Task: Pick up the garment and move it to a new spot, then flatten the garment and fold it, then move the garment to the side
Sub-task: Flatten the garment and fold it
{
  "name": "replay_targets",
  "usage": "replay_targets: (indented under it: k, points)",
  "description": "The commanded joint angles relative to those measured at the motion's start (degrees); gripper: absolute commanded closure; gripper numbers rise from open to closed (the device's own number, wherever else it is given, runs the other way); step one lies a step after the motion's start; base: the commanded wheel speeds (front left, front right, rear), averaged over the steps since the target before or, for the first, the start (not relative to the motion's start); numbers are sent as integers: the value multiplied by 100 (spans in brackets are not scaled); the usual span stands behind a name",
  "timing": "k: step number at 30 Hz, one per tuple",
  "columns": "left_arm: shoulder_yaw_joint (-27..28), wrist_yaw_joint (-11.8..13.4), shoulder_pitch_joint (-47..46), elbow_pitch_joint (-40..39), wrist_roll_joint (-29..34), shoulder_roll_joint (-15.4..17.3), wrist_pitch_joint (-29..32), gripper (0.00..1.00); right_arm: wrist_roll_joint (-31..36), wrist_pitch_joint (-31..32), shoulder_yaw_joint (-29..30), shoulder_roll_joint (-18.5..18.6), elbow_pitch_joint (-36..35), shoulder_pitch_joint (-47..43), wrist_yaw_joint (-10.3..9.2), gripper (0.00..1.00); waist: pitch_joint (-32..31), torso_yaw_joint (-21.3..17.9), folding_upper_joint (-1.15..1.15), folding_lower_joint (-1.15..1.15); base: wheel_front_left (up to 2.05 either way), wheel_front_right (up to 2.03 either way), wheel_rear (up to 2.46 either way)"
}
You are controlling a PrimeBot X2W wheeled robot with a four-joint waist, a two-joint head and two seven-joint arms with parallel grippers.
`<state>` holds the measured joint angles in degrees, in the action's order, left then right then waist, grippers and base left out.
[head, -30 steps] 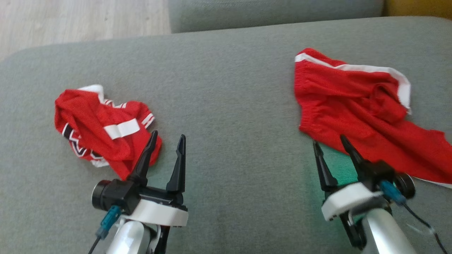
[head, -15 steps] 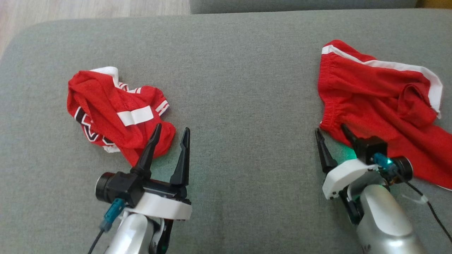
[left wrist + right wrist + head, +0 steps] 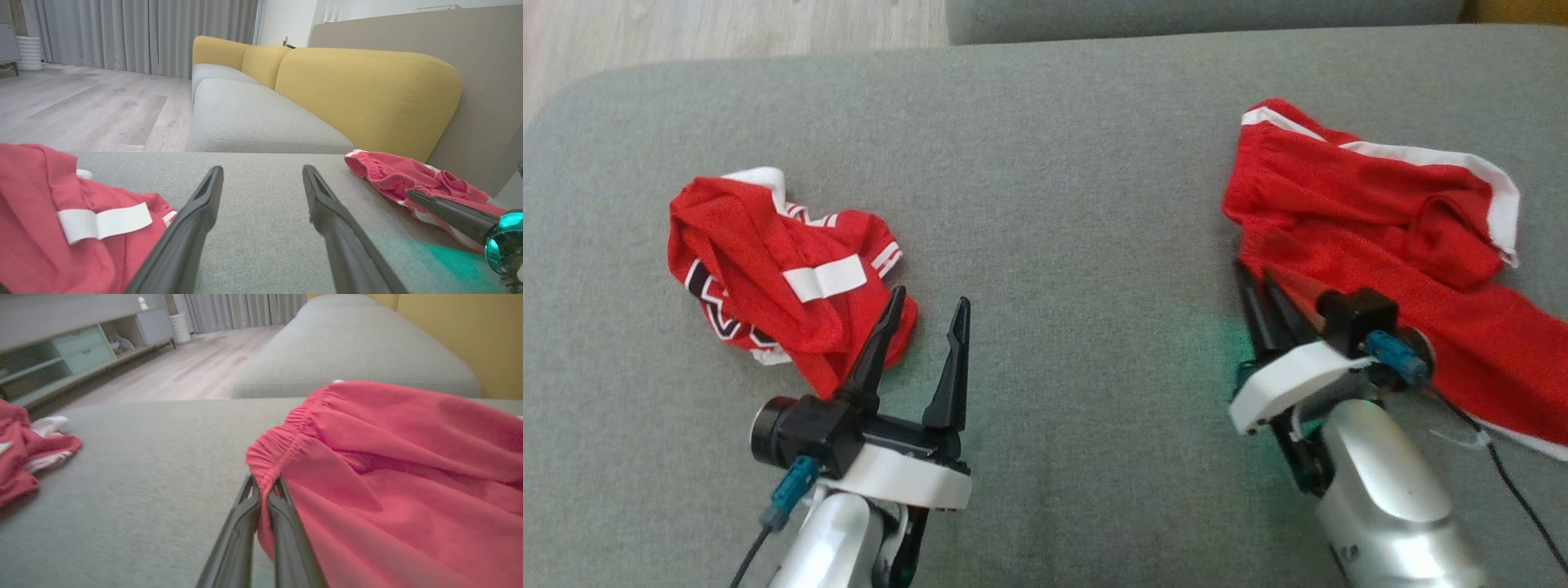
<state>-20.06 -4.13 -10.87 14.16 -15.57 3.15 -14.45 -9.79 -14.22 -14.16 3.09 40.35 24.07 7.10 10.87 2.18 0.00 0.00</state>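
While the jaws of my left gripper (image 3: 931, 296) stand spread beside the crumpled jersey (image 3: 760, 278), my right gripper (image 3: 264, 482) jaws pinch the red shorts (image 3: 1372, 237) by their waistband on the sofa (image 3: 1062, 204).

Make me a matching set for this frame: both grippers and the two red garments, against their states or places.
Column A
1. left gripper
2. right gripper
3. red shorts
4. red jersey

Column B
a. crumpled in a heap on the robot's left
b. shut on red cloth
c. open, holding nothing
d. spread on the robot's right, near edge pinched

Pairs: 1-c, 2-b, 3-d, 4-a
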Motion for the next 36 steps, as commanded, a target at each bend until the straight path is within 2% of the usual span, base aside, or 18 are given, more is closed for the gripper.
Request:
replay_targets:
  k: [1,5,6,10,14,17,21,31,32,33,36]
  points:
    - [144,-35,-148,-152,40,-5,-55,0,-185,-75,-297,-22,-315,20,39,100,-65,-42,0,0,0,0,0]
    - [134,-46,-112,-127,24,-9,-55,0,-645,-76,-934,-22,-713,-131,39,100,-182,-73,0,0,0,0,0]
    - [134,-46,-112,-127,24,-9,-55,0,-645,-76,-934,-22,-713,-131,39,100,-182,-73,0,0,0,0,0]
    - [118,-57,-67,-102,0,-11,-55,0,-1115,-73,-1686,-22,-881,-209,39,100,-307,-52,0,0,0,0,0]
    - [126,-62,-3,-101,-16,-13,-55,0,-1574,89,-2475,-22,-1060,-261,39,100,-389,14,0,0,0,0,0]
    - [144,-52,19,-120,-13,-13,-55,0,-1832,240,-2856,-22,-1136,-275,39,100,-402,77,0,0,0,0,0]
    - [144,-53,14,-138,-11,-14,-55,0,-1895,336,-2926,-22,-916,-177,39,100,-362,158,0,0,0,0,0]
    - [101,-54,-22,-123,-10,-18,-55,0,-1552,288,-2294,-21,126,303,39,100,-214,242,0,0,0,0,0]
    - [100,-53,-27,-119,-13,-18,-55,0,-1458,314,-2251,-21,247,343,39,78,-204,242,0,0,0,0,0]
    - [102,-52,-33,-115,-16,-19,-55,0,-1329,319,-2229,-21,353,386,39,0,-194,240,0,0,0,0,0]
    - [119,-42,-51,-108,-20,-19,-55,0,-1225,302,-2163,-21,469,432,39,0,-170,213,0,0,0,0,0]
